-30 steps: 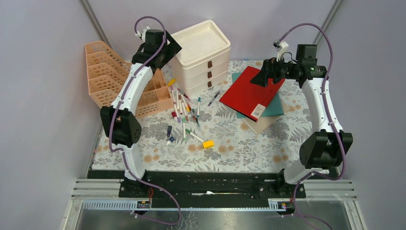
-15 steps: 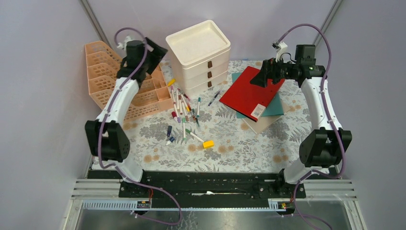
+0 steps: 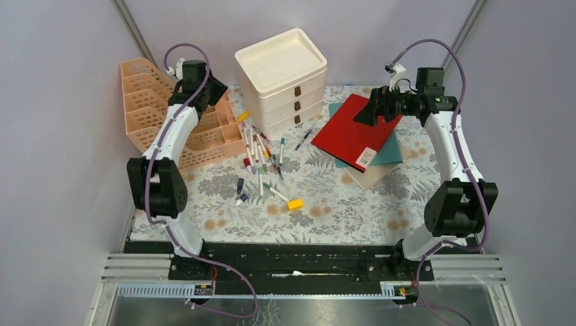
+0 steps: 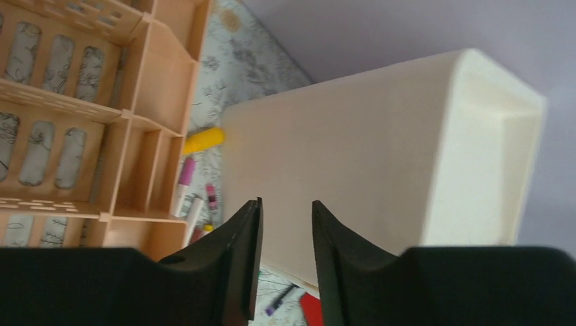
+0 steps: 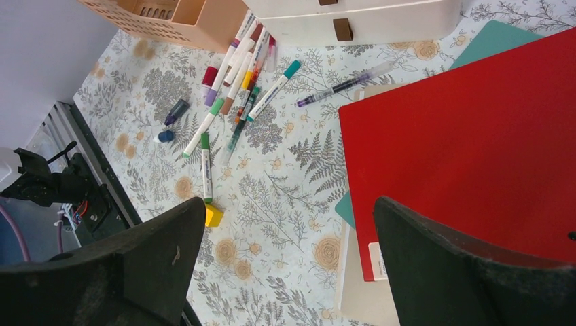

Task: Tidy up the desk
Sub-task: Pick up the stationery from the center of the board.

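The desk (image 3: pixel 326 204), covered in leaf-print cloth, holds a scatter of markers (image 3: pixel 258 153), a yellow block (image 3: pixel 295 204) and a red book (image 3: pixel 353 132) lying on a teal book (image 3: pixel 390 153) and a beige notebook (image 3: pixel 370 178). My left gripper (image 3: pixel 216 87) hangs between the peach organizer (image 3: pixel 146 102) and the cream drawer unit (image 3: pixel 282 68). In its wrist view the left gripper (image 4: pixel 285 202) shows a narrow gap with nothing in it. My right gripper (image 3: pixel 363 112) hovers over the red book's far edge. Seen from the wrist, the right gripper (image 5: pixel 287 198) is wide open and empty.
A purple pen (image 3: pixel 303 139) lies before the drawers, and dark marker caps (image 3: pixel 240 185) sit left of centre. A yellow marker (image 4: pixel 202 140) rests between the organizer (image 4: pixel 81 109) and the drawer unit (image 4: pixel 353 149). The black rail runs along the near edge.
The left arm has swung left and back toward the organizer, and its jaws have narrowed. The right arm has shifted only slightly.
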You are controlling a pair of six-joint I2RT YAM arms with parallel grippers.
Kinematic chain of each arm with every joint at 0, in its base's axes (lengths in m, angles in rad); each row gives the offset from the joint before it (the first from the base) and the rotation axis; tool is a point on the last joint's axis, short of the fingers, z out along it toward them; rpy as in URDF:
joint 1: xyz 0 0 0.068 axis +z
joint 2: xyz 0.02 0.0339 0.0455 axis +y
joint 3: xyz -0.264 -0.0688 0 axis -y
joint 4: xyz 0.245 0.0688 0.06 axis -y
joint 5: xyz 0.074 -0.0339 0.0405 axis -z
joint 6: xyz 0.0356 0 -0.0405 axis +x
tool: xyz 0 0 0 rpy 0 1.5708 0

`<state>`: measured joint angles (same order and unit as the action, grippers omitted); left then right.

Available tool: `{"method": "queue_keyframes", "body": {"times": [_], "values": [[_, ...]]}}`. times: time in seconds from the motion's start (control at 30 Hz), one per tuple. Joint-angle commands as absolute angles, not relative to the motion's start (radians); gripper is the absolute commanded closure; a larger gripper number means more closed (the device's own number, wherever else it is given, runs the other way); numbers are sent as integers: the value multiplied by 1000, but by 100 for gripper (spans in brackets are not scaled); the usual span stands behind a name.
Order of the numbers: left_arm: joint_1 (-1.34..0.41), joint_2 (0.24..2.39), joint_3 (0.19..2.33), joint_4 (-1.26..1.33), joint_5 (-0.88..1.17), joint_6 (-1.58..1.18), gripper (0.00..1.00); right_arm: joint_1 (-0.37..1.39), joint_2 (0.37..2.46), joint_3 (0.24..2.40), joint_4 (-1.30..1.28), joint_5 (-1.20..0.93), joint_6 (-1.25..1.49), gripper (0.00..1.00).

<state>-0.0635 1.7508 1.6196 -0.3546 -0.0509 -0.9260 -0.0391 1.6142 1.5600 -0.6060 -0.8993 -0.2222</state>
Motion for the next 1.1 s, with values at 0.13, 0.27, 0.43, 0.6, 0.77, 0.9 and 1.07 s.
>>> {"method": "queue_keyframes", "body": {"times": [0.13,0.27,0.43,0.6,0.77,0.9,1.07], "values": [[-65,1931,1763,-395,-8,-877,71,-29,1580,1534,-567,-891,-209,0],[-88,1993,1807,-395,28,-874,76,-29,1581,1522,-567,-885,-207,0],[-133,2048,1835,-395,47,-874,80,-30,1586,1520,-569,-882,-204,0],[-174,2100,1852,-376,80,-890,82,-31,1591,1519,-569,-878,-204,0],[-213,2162,1904,-347,147,-891,85,-31,1588,1508,-569,-867,-208,0],[-233,2206,1950,-348,184,-871,86,-34,1585,1499,-569,-861,-210,0],[-235,2237,1983,-352,194,-790,84,-41,1585,1489,-569,-860,-213,0]]}}
